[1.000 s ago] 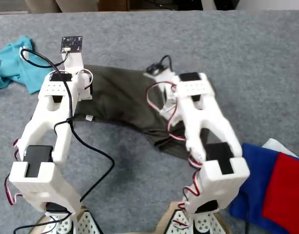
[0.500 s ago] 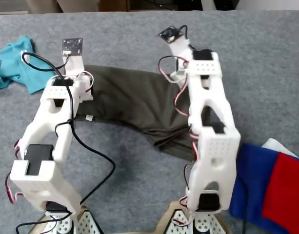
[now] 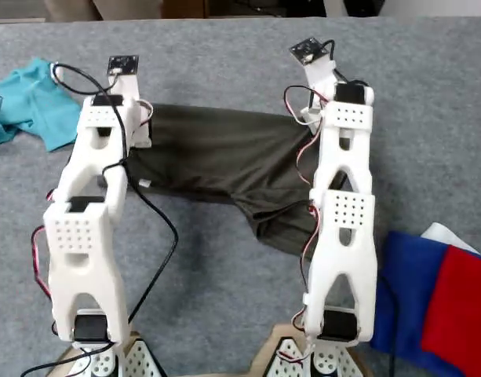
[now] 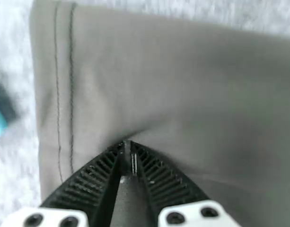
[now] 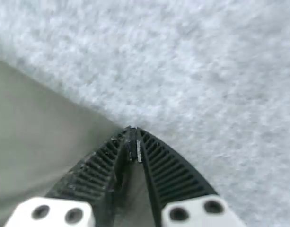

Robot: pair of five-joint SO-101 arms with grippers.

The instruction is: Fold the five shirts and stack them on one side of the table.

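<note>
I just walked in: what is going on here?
Two arms hold an olive shirt spread on the grey table: the left gripper and the right gripper are each shut on one end. A teal shirt lies crumpled aside; a blue shirt and a red shirt sit stacked beside the right arm.

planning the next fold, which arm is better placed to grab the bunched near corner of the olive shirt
Right, probably. The bunched corner of the olive shirt lies beside the right arm, while the left hand pinches the shirt's opposite end. The right hand would have to let go first.
</note>
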